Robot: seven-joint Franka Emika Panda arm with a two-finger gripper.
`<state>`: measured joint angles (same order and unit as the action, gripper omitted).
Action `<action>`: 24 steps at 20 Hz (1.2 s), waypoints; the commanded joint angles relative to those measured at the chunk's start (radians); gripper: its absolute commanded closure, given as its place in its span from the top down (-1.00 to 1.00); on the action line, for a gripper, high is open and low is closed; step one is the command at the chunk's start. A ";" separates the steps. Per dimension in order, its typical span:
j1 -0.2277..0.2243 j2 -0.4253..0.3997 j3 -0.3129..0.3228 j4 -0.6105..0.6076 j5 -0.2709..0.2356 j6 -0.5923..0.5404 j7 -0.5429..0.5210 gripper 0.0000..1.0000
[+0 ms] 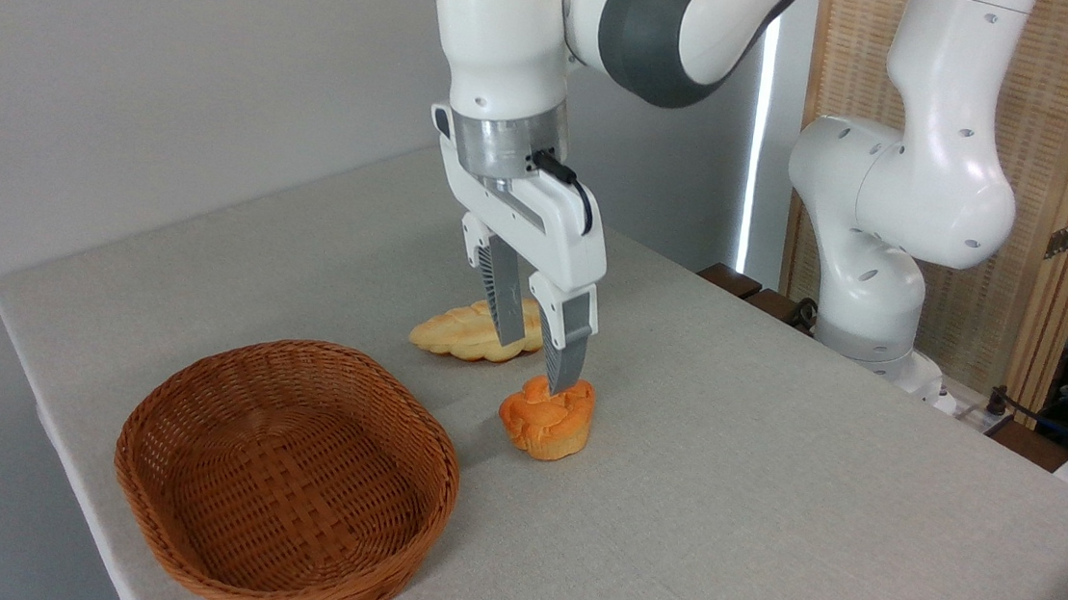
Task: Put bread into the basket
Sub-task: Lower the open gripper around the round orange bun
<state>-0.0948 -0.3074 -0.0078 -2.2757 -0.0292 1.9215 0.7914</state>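
The gripper hangs point-down from the white arm just over the bread, a deep-orange bun with a knotted top that sits on the bench a little to the right of the basket and clear of its rim. The fingers are parted, with a visible gap between them and nothing held; the nearer finger has its tip at, or just touching, the top of the bun, while the farther one stands behind and to the left, in front of a paler, longer flat bread that lies further back on the bench (that one is not the piece wanted here). From this angle it is hard to say whether the fingers truly straddle the bun or sit a little behind it. The vertical pose looks chosen for a top-down pinch, since the bun's lobed crown gives the fingers sides to press against. The basket is empty, upright and open-mouthed, its wide oval leaving plenty of room for a drop. By my reading, the step in hand is the descent before the grasp: the fingers would need to go lower around the bun and close, then lift and carry it leftward over the braided rim. A grip too shallow on the rounded crown might slip.
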 commanded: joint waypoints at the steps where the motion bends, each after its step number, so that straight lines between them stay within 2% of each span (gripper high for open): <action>1: -0.003 -0.051 0.003 -0.093 0.005 0.074 0.014 1.00; 15: -0.005 -0.036 0.002 -0.168 0.017 0.166 0.034 1.00; 24: -0.005 -0.032 0.002 -0.168 0.018 0.171 0.034 1.00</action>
<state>-0.0967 -0.3255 -0.0078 -2.4247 -0.0288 2.0659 0.8172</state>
